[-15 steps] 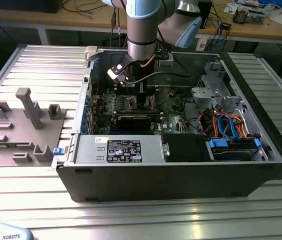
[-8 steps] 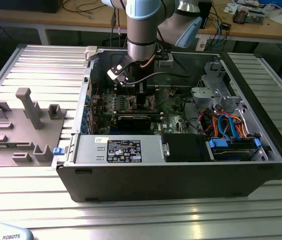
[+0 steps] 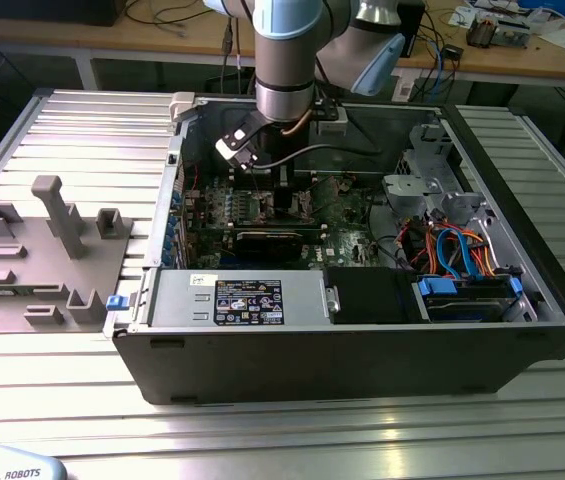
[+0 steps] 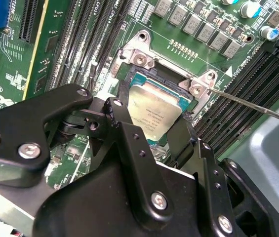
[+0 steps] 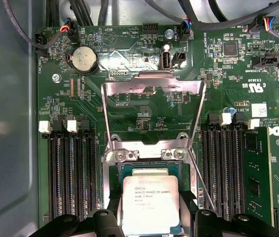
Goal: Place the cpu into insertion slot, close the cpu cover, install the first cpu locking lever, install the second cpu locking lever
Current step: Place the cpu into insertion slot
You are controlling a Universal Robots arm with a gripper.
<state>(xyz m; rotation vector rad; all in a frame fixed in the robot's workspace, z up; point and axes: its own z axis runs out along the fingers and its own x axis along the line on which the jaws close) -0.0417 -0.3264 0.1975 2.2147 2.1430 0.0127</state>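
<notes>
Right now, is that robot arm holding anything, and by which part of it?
The cpu. The arm's two black fingers pinch it by two opposite side edges, right at the insertion slot; whether it is already seated cannot be told.

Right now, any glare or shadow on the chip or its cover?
First wrist view: white glare on the open cover, chip evenly lit. Second wrist view: soft sheen on the chip. Exterior view: computer case shadowed inside.
</notes>
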